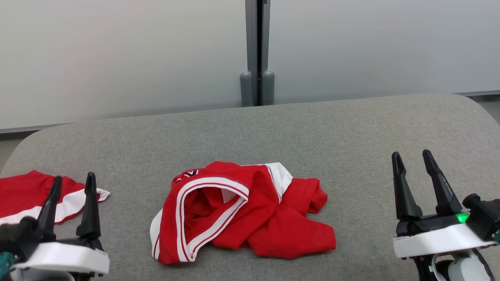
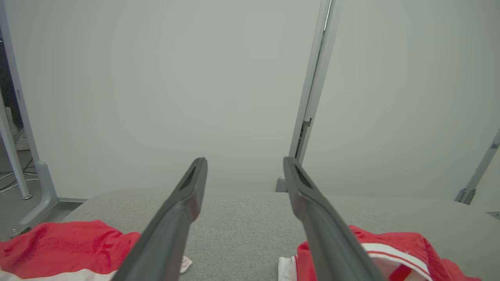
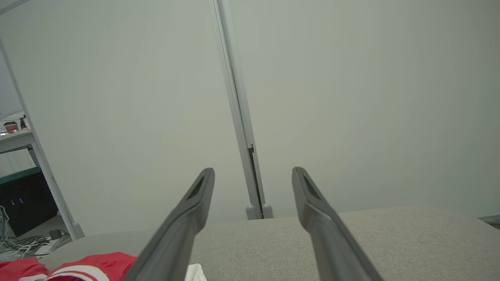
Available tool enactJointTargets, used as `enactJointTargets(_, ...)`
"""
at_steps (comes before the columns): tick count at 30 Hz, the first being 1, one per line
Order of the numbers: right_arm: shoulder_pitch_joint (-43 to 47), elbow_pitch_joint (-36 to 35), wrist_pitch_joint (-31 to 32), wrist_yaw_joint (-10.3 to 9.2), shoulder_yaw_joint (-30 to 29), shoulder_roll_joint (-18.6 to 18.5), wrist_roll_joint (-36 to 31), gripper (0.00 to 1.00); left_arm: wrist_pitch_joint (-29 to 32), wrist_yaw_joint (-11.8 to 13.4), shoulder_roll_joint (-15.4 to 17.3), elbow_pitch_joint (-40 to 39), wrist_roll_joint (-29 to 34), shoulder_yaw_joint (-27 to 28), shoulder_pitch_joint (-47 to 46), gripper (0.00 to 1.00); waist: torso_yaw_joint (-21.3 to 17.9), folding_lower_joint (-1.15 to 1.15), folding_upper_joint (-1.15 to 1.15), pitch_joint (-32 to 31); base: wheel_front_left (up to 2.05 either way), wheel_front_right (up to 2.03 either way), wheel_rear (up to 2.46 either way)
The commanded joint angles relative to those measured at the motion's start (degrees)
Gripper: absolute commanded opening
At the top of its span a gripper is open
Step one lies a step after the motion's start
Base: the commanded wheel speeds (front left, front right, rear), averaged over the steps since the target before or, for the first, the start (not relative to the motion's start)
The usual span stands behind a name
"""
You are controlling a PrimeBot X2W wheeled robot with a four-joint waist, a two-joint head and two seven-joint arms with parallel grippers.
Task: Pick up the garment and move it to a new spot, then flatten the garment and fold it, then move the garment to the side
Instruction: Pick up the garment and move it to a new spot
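In the head view, your crumpled red garment with white striped trim [image 1: 242,210] lies in a loose heap at the lower centre of the frame, on a wide grey fabric-covered table with rounded corners [image 1: 273,128]. Its white-banded opening faces the lower left and a bunched red part spreads toward the lower right. A second red and white cloth [image 1: 23,195] lies flatter at the lower left edge of the frame, well apart from the heap. Your left gripper [image 1: 74,175] sits at the lower left with its two dark fingers spread wide and nothing between them; its fingers overlap the second cloth in the picture, but you cannot tell whether they touch it. Your right gripper [image 1: 411,153] sits at the lower right over bare table, fingers likewise parted wide and holding nothing, with a green light glowing on its base. Behind the table stand pale frosted wall panels [image 1: 117,58] joined by a grey upright post [image 1: 257,50] at the top centre. In the left wrist view the heap shows at the lower right and the second cloth at the lower left, with bare table between the parted fingers
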Motion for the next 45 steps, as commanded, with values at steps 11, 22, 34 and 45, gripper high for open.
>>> enactJointTargets(11,2.74,1.99,-0.01,0.11,-1.34,-0.22,-0.61,1.00,-0.27,-1.74,-11.01,-1.23,15.55,9.36,10.33,1.00,0.40,0.00,0.00,-0.99,0.00,0.00,0.00)
enactJointTargets(22,4.21,3.17,-0.01,0.11,-2.16,0.34,-2.61,1.00,-0.19,-5.79,-15.80,0.00,21.89,13.57,12.71,1.00,0.55,0.00,0.00,-2.40,0.00,0.00,0.00)
enactJointTargets(34,3.61,3.73,-0.01,0.11,-0.93,-0.06,-2.60,1.00,-0.16,-7.84,-18.37,1.64,25.80,15.06,12.15,1.00,0.48,0.00,0.00,-2.44,0.00,0.00,0.00)
enactJointTargets(45,3.33,4.18,-0.01,0.11,-0.60,-0.25,-2.57,1.00,-0.16,-9.39,-19.86,2.43,27.43,16.30,11.17,1.00,0.77,0.00,0.00,-2.38,0.00,0.00,0.00)
